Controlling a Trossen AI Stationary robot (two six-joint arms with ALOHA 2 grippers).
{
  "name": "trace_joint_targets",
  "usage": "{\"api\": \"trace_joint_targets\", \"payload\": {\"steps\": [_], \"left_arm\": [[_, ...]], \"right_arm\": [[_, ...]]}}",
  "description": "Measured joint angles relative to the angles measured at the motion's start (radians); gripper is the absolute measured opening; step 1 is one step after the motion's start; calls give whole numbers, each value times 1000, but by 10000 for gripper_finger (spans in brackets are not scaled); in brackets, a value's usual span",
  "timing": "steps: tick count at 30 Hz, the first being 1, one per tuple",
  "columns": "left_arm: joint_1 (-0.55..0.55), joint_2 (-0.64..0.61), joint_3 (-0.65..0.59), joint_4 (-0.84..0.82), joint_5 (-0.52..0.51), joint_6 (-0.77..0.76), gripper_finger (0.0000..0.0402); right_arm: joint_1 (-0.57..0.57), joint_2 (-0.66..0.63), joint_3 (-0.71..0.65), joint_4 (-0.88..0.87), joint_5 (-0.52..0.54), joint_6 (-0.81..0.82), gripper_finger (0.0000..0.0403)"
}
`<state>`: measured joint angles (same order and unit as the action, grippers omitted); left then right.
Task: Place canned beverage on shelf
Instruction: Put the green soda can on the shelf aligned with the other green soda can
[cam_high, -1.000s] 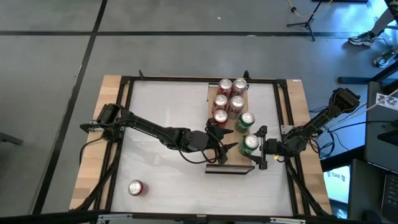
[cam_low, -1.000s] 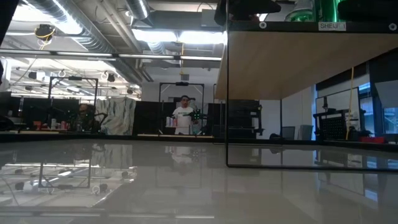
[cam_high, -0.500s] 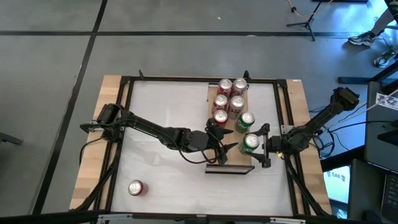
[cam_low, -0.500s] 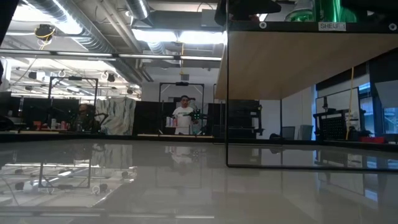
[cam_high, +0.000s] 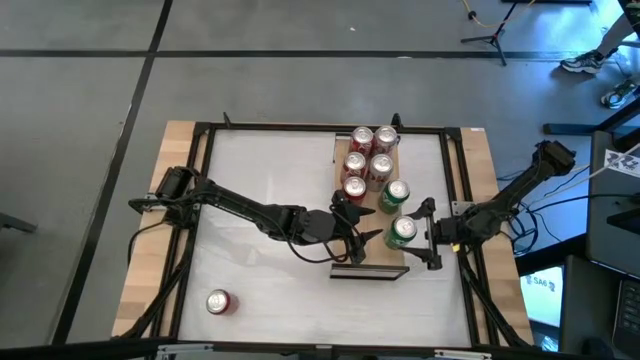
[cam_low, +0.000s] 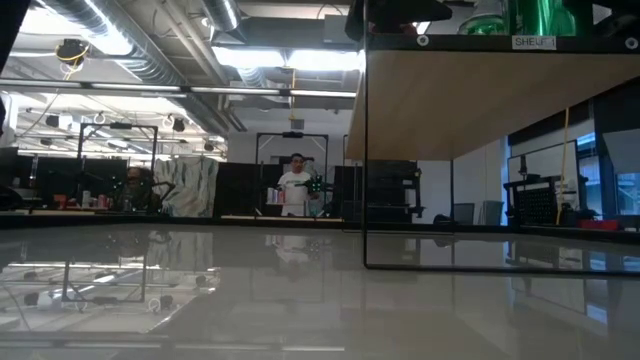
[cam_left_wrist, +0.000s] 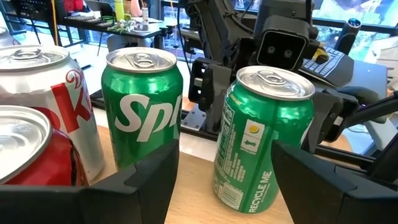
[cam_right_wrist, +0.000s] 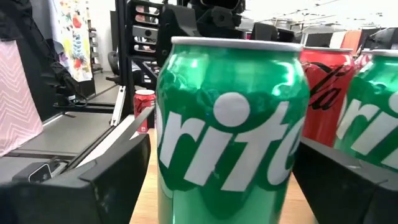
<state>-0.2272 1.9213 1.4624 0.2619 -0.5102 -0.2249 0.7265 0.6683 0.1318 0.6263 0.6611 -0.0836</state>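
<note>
At about seven o'clock on the white surface (cam_high: 260, 290) we see a lone red can (cam_high: 218, 301) standing upright, well apart from everything else. The left arm reaches in from nine o'clock, and its left claw (cam_high: 362, 243) sits at the shelf's left edge, fingers spread wide with nothing between them; in the left wrist view the two dark fingers (cam_left_wrist: 149, 180) frame the green cans without touching them.

The shelf (cam_high: 383, 262), a light-wood board, runs from twelve o'clock toward the centre. At its far end we count five upright cans packed together (cam_high: 367, 160), mostly red with silver tops. Closer in stands a green can (cam_high: 396, 193), and just beside it, at about five o'clock of that one, the green canned beverage (cam_high: 402, 231) stands upright on the board near its dark end edge.

From three o'clock the right arm comes in, and the right claw (cam_high: 428, 235) sits just beside this can on its right, fingers open wide to either side of it. In the right wrist view the can (cam_right_wrist: 231, 118) fills the gap between the fingers; we cannot tell whether either one touches it.
</note>
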Motion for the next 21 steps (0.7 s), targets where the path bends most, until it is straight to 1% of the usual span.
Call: {"api": "trace_joint_targets", "payload": {"steps": [7, 13, 21], "left_arm": [[0, 0, 0, 0, 0, 0, 247], [0, 0, 0, 0, 0, 0, 247], [0, 0, 0, 0, 0, 0, 247]], "right_arm": [[0, -40, 0, -26, 0, 0, 370], [0, -36, 0, -27, -1, 20, 370], [-1, -22, 0, -32, -37, 26, 370]]}}
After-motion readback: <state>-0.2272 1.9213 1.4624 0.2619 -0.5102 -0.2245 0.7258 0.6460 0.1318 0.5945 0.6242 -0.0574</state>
